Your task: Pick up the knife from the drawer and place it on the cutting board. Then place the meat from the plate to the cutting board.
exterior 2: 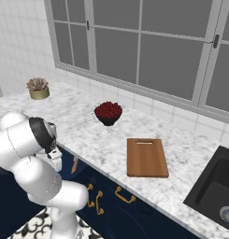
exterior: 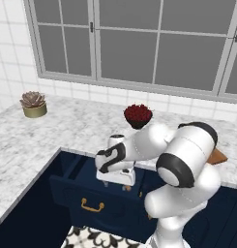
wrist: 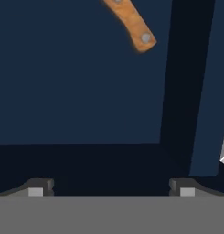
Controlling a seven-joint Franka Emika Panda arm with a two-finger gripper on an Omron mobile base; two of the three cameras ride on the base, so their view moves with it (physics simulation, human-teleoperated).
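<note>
Plant (exterior: pixel 33 103): small succulent in a gold pot, far left on the marble table (exterior: pixel 52 131), below the window (exterior: pixel 139 38).
Drawer (exterior: pixel 79 196): navy box pulled out from under the table edge, gold handle on its front.
Knife (wrist: pixel 131 23): tan wooden handle with a rivet lying on the drawer floor in the hand view, at the top of that view; blade cut off by the frame edge.
Jaws (wrist: pixel 111 187): released, spread wide, hanging over the drawer and holding nothing; well apart from the knife handle.
Bowl (exterior 2: pixel 108 113): dark, heaped with red pieces, on the table near the wall.
Cutting board (exterior 2: pixel 146 157): brown, flat on the table right of the bowl, handle slot at its far end, bare.
Sink (exterior 2: pixel 218 186): black basin at the far right.
</note>
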